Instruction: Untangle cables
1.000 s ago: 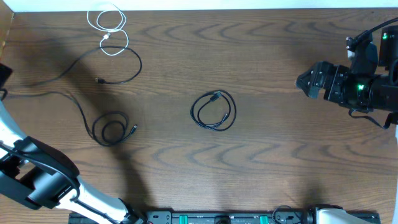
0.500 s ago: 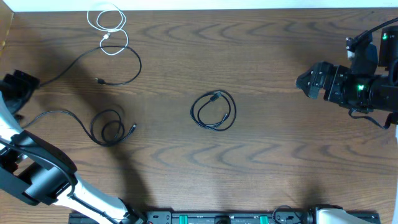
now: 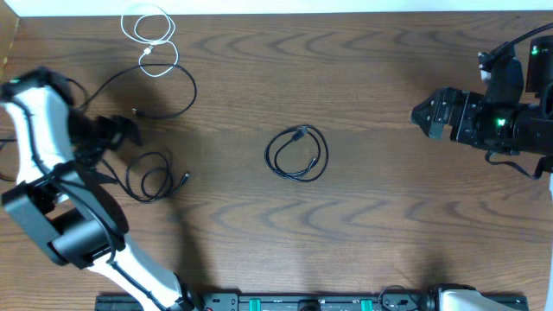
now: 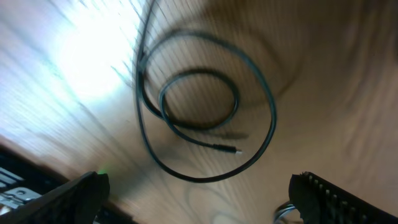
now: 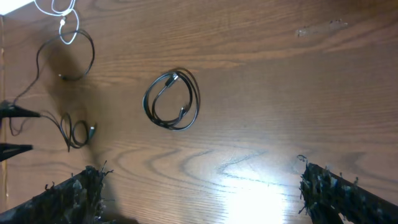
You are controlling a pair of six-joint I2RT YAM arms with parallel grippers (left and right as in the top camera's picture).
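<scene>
We see a counter (image 3: pixel 363 216) of dark brown wood with wavy, ringed grain. The middle cable (image 3: pixel 296 154) and the left-edge cable (image 3: pixel 151 177) are black, and the far-left-corner cable (image 3: pixel 149 39) is white. The left arm (image 3: pixel 39 130) is white and black, the right arm (image 3: pixel 510 125) black with a green light.

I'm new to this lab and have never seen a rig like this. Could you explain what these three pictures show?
Two robot arms work at a wooden table. One picture looks straight down from above. The other two come from a camera on each arm's wrist, so the dark shapes in their bottom corners are that gripper's own fingers. The left gripper and the right gripper are both open and hold nothing. Three thin cables lie on the table: a white cable at the far edge, a long black cable next to it, coiled at one end in front of the left gripper, and a second black coil in the middle.
</scene>
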